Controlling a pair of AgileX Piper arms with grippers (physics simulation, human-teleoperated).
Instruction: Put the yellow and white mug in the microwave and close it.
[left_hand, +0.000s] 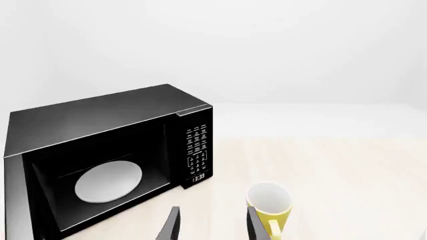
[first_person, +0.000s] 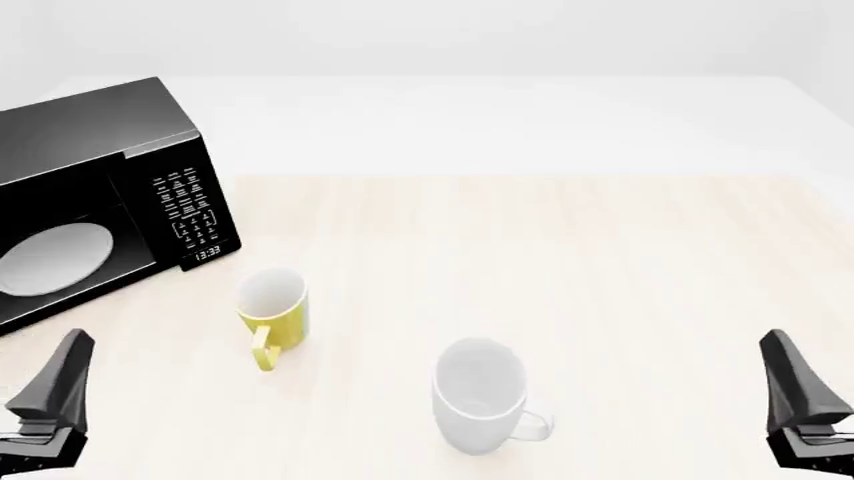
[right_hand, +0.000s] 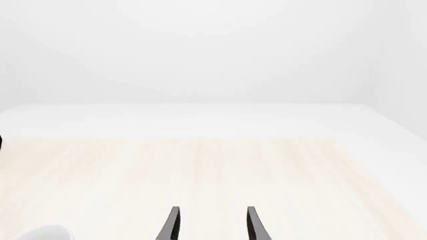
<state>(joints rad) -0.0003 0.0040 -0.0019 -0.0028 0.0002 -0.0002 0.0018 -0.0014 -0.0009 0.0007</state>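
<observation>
Left gripper (left_hand: 212, 225) and right gripper (right_hand: 212, 224) near camera, jaws apart, empty. White mug (first_person: 481, 395), yellow mug (first_person: 274, 317) upright on surface (first_person: 561, 260). Microwave (first_person: 100, 205) open, clock read 13:33.

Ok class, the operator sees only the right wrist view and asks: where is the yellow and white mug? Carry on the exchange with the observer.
Observer: The yellow and white mug stands upright on the table, just in front of the microwave.
Operator: Is the microwave open?
Observer: Yes, its cavity is open, and the white turntable plate is bare.
Operator: Which gripper is closer?
Observer: The left gripper, open, on the mug's side.
</observation>
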